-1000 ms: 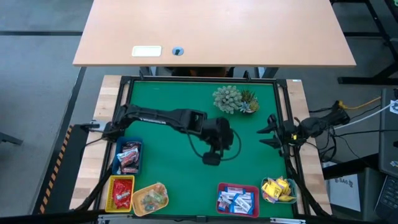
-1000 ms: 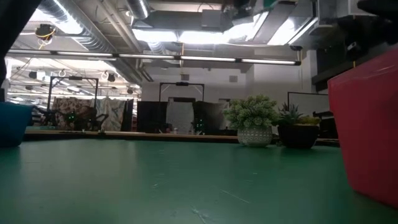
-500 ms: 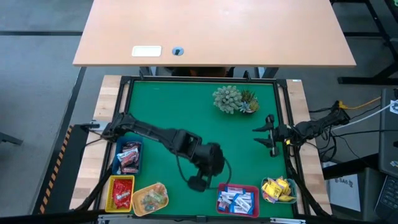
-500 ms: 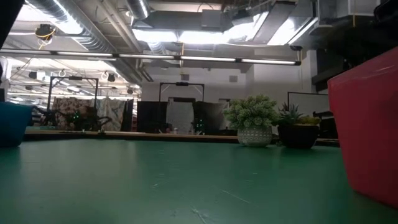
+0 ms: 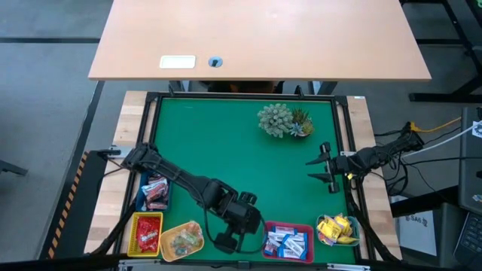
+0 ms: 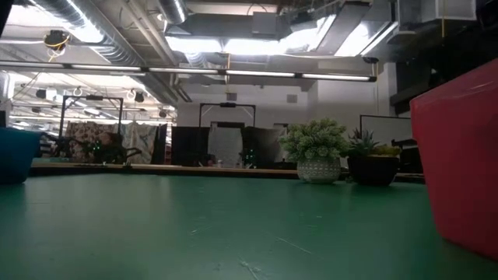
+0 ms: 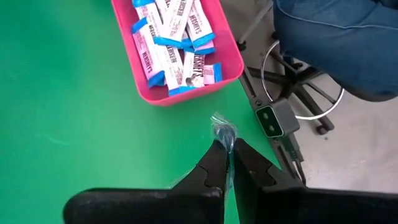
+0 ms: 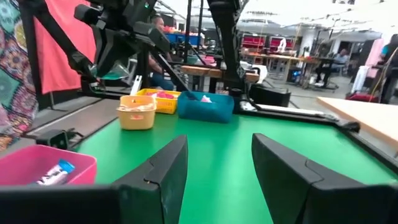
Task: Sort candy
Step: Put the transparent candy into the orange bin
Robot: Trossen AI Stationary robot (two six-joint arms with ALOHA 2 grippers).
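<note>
My left gripper (image 5: 226, 242) hangs over the green mat near its near edge, between the tan tray (image 5: 181, 241) of clear-wrapped candy and the pink tray (image 5: 287, 241) of blue-and-white candy. In the left wrist view it (image 7: 228, 149) is shut on one clear-wrapped candy (image 7: 222, 130). The pink tray (image 7: 177, 43) lies just beyond the fingertips. My right gripper (image 5: 325, 169) waits open and level at the mat's right edge, its fingers (image 8: 158, 171) holding nothing. My left gripper pinches the clear-wrapped candy between its two fingertips. The twisted end of the wrapper (image 7: 222, 127) sticks out past them. The fingers slant down toward the near edge. The candy is lifted clear of the mat.
A blue tray (image 5: 156, 190) with dark red candy and a yellow tray of red candy (image 5: 147, 232) stand at the near left. A teal tray of yellow candy (image 5: 337, 229) stands at the near right. Potted plants (image 5: 284, 120) stand at the far right. A seated person's legs (image 7: 336, 43) show beyond the near edge.
My left gripper has swung from the middle of the mat toward the near edge and a little left, sinking slightly, to the gap between the tan and pink trays, its fingers staying shut. My right gripper has rolled a little at the right edge.
</note>
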